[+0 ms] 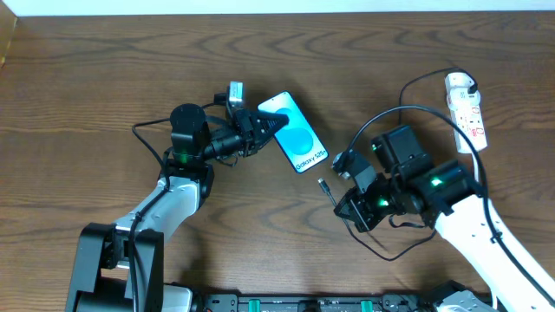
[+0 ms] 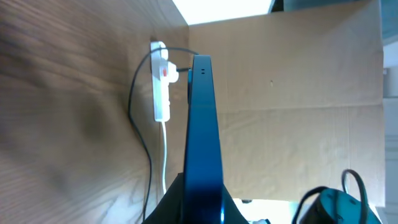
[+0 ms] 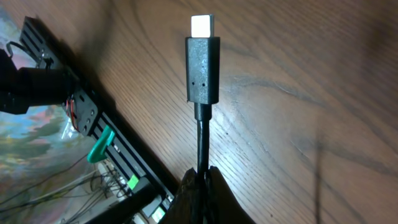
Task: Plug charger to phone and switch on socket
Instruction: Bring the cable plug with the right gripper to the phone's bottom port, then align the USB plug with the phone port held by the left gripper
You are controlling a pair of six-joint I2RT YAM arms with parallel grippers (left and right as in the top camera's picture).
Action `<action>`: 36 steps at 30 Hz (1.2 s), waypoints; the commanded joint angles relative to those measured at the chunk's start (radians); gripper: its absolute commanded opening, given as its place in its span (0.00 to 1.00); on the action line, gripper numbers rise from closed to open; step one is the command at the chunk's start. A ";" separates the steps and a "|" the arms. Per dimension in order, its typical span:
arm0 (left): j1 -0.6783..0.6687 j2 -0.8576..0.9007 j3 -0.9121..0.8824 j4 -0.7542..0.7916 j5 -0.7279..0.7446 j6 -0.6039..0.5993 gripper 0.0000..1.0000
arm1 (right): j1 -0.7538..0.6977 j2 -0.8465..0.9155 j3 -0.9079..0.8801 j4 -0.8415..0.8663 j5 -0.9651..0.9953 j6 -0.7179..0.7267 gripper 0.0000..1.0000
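The left tool [image 1: 269,124] is clamped shut on the upper end of the phone [image 1: 297,134], which faces screen-up near the middle of the bench [image 1: 95,78]. The right tool [image 1: 340,201] pinches the charger [image 3: 202,68] just behind its connector tip, and that tip is near the phone's lower end but not touching it. The socket [image 1: 466,108] lies at the bench's far right, with the black cable looping away from it.

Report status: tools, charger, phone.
Left tool shut on phone edge. Right tool shut on charger, connector unplugged, apart from phone. Nothing between them.
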 commanded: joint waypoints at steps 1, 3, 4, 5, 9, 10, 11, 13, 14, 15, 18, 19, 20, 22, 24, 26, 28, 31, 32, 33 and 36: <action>0.001 -0.006 0.014 0.019 0.075 0.011 0.07 | 0.018 -0.006 -0.004 0.034 0.017 0.055 0.01; 0.001 -0.006 0.014 0.019 0.079 0.010 0.07 | 0.018 -0.006 -0.004 0.054 0.056 0.089 0.02; 0.001 -0.006 0.014 0.019 0.079 0.011 0.07 | 0.018 -0.006 -0.004 0.060 0.066 0.099 0.01; 0.001 -0.006 0.014 0.019 0.079 0.011 0.08 | 0.018 -0.006 -0.004 0.066 0.067 0.098 0.01; 0.001 -0.006 0.014 0.019 0.079 0.014 0.08 | 0.018 -0.006 -0.004 0.076 0.065 0.099 0.01; 0.001 -0.006 0.014 0.019 0.079 0.015 0.07 | 0.018 -0.006 -0.004 0.077 0.063 0.108 0.01; 0.001 -0.006 0.014 0.019 0.078 0.017 0.07 | 0.018 -0.006 -0.004 0.080 0.056 0.125 0.01; 0.001 -0.006 0.014 0.019 0.079 0.018 0.08 | 0.019 -0.006 -0.004 0.084 0.019 0.147 0.01; 0.001 -0.006 0.014 0.019 0.079 0.018 0.07 | 0.018 -0.006 -0.004 0.084 -0.009 0.147 0.01; 0.001 -0.006 0.014 0.019 0.078 0.018 0.07 | 0.019 -0.006 -0.004 0.083 -0.042 0.147 0.01; 0.001 -0.006 0.014 0.019 0.078 0.018 0.07 | 0.019 -0.006 -0.004 0.082 -0.086 0.147 0.01; 0.001 -0.006 0.014 0.019 0.079 0.018 0.07 | 0.018 -0.006 -0.004 0.081 -0.097 0.147 0.01; 0.001 -0.006 0.014 0.019 0.079 0.018 0.07 | 0.018 -0.006 -0.004 0.079 -0.098 0.147 0.01; 0.001 -0.006 0.014 0.019 0.079 0.018 0.07 | 0.018 -0.006 -0.004 0.079 -0.097 0.147 0.01; 0.001 -0.006 0.014 0.019 0.079 0.018 0.08 | 0.018 -0.006 -0.004 0.079 -0.097 0.147 0.01; 0.001 -0.006 0.014 0.019 0.079 0.017 0.07 | 0.018 -0.006 -0.004 0.080 -0.097 0.147 0.01; 0.001 -0.006 0.014 0.019 0.079 0.017 0.07 | 0.018 -0.006 -0.004 0.081 -0.096 0.160 0.01; 0.001 -0.006 0.014 0.019 0.079 0.017 0.07 | 0.018 -0.006 -0.004 0.084 -0.096 0.200 0.01; 0.001 -0.006 0.014 0.019 0.079 0.017 0.07 | 0.018 -0.006 -0.004 0.084 -0.096 0.216 0.01; 0.001 -0.006 0.014 0.019 0.082 0.017 0.07 | 0.018 -0.006 -0.004 0.083 -0.096 0.238 0.01; 0.001 -0.006 0.014 0.019 0.094 0.016 0.08 | 0.018 -0.006 -0.004 0.082 -0.097 0.287 0.01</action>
